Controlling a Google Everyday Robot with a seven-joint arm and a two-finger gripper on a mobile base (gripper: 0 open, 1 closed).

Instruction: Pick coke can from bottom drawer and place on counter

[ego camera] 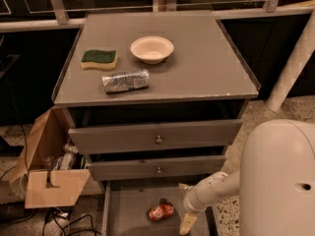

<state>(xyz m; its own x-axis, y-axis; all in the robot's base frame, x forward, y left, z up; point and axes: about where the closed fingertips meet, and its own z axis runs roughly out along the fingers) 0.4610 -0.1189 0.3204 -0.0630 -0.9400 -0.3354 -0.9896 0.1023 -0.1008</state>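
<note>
The coke can, red and dented, lies on its side on the floor of the open bottom drawer. My gripper hangs inside that drawer just right of the can, at the end of the white arm coming in from the right. Its two tan fingers are spread apart, open, with nothing between them. They stand a small gap away from the can. The counter is the grey top of the cabinet above.
On the counter sit a white bowl, a green-and-yellow sponge and a silver-blue can on its side. The two upper drawers stand slightly pulled out. A cardboard box and cables lie on the floor at left.
</note>
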